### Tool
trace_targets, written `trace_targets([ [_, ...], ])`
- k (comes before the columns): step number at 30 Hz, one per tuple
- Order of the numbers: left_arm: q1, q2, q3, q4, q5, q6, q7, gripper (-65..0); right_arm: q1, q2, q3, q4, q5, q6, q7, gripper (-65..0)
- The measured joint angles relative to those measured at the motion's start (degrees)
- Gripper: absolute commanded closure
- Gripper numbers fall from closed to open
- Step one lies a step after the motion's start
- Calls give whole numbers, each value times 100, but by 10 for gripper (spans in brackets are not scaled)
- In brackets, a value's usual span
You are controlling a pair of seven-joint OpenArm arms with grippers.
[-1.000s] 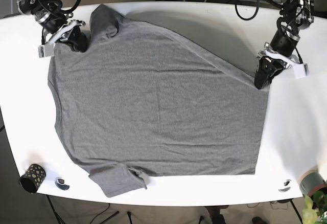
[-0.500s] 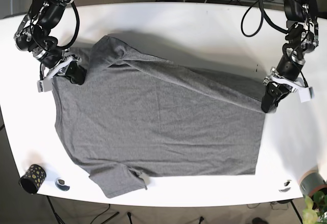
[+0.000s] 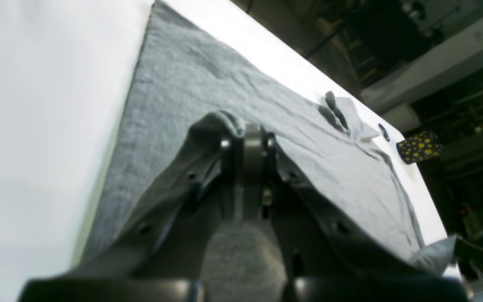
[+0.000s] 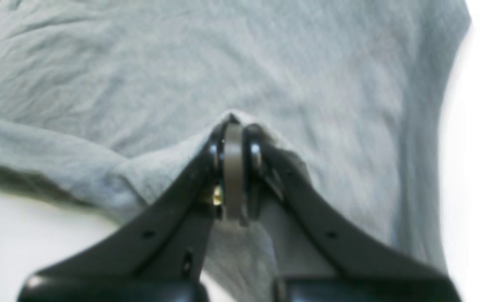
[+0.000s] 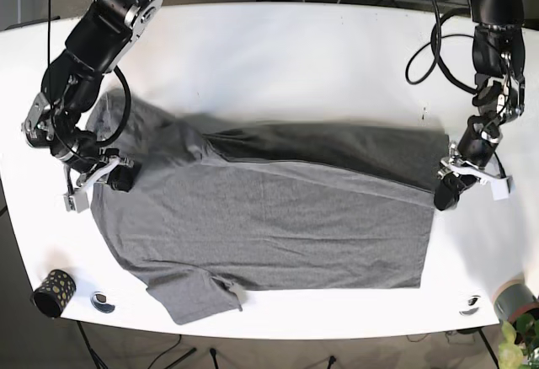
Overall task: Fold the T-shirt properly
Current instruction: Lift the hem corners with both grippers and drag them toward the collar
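The gray T-shirt [image 5: 269,217] lies spread on the white desk [image 5: 295,57] between both claws. The left claw [image 5: 446,194] pinches its edge tight, and the right claw [image 5: 118,177] pinches the other edge, top part folded over

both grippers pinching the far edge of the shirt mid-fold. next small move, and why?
Probably carry both corners just a little further toward the near hem, then let go. The left gripper and right gripper are each shut on the T-shirt, and the folded-over band covers only its far part, leaving the near half uncovered.
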Motion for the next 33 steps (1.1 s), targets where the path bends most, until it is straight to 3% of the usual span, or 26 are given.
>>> trace_targets([
  [10, -881, -85, 739, -1093, 28, -42, 26, -10, 533, 350, -782, -1228, -468, 2, 1062, 0],
  [12, -1019, -81, 748, -1318, 129, -46, 24, -10, 629, 398, -885, -1449, -726, -4, 1217, -10],
  [15, -1110, -101, 748, -1539, 398, -35, 20, -10, 678, 428, -907, -1585, -1001, 2, 1508, -75],
  [19, -1121, -98, 748, -1694, 649, -46, 11, -10, 678, 476, -907, -1589, -1366, 4, 1698, -79],
  [25, -1152, -81, 702, -1923, 997, -479, 24, -19, 678, 573, -905, -1604, -1878, 7, 2120, -117],
  [28, -1163, -81, 699, -2011, 1143, -601, 17, -158, 741, 632, -901, -1604, -2100, 2, 2181, -257],
  [31, -1237, -52, 699, -2076, 1377, -645, 31, -414, 721, 660, -887, -1582, -2194, 2, 2199, -422],
  [33, -1296, -48, 708, -2098, 1473, -640, 39, -553, 577, 697, -885, -1460, -2164, 4, 2085, -495],
])
